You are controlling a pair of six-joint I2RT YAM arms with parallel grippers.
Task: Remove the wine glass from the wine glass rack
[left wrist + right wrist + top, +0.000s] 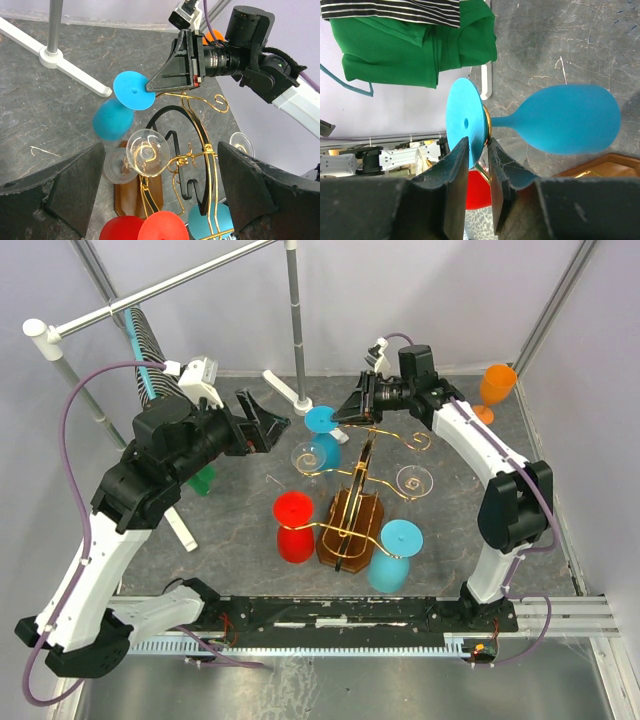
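Note:
The wine glass rack (352, 532), gold wire on a brown wooden base, stands mid-table with several glasses hanging upside down. My right gripper (341, 417) is closing on the flat foot of the back blue wine glass (323, 421). In the right wrist view the fingers (456, 165) are closing on the blue foot (464, 117) beside a gold wire loop, with the bowl (570, 125) to the right. The left wrist view shows the same glass (133, 90), the right gripper (150, 87) and the rack (202, 137). My left gripper (272, 420) (161, 147) is open and empty, left of the rack.
A red glass (294, 525), a second blue glass (395, 552) and two clear glasses (310, 456) (414, 480) hang on the rack. An orange glass (495, 386) stands at the back right. A grey pole frame (295, 310) and a green cloth (203, 480) are at the back left.

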